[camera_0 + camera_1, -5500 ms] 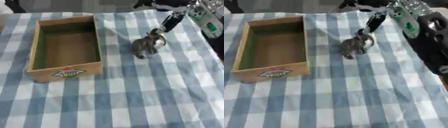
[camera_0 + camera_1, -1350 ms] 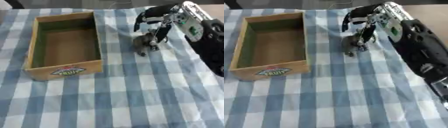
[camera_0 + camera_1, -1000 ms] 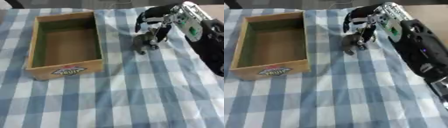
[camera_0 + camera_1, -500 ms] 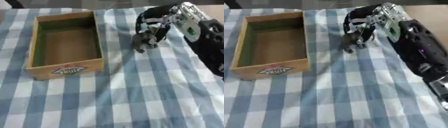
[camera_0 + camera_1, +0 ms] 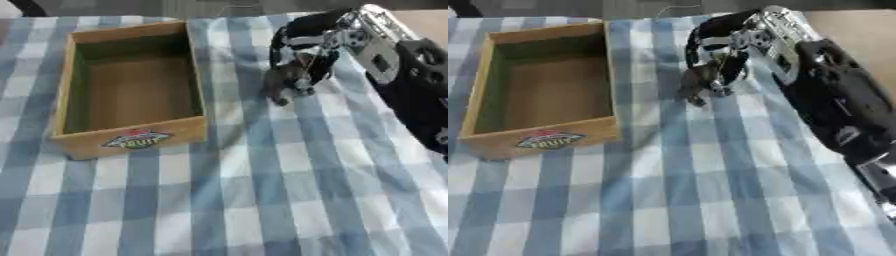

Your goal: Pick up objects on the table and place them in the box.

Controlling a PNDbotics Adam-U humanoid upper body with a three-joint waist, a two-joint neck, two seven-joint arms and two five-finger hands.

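Your table (image 5: 262, 200) is covered edge to edge in a blue and white checked cloth, and the far right corner shows a bare tan patch. The wooden box (image 5: 131, 142) sits on the left half of the table, toward the far edge, open side up and with nothing inside; a FRUIT label (image 5: 136, 140) faces you on its near wall. Your right arm (image 5: 833, 107) reaches in from the right edge, black with a silver wrist. Your right hand (image 5: 726, 47) is near the far edge, just right of the box, fingers curled down around a small grey animal figure (image 5: 284, 82). The figure's feet touch the cloth. It is close beside the box's right wall but apart from it
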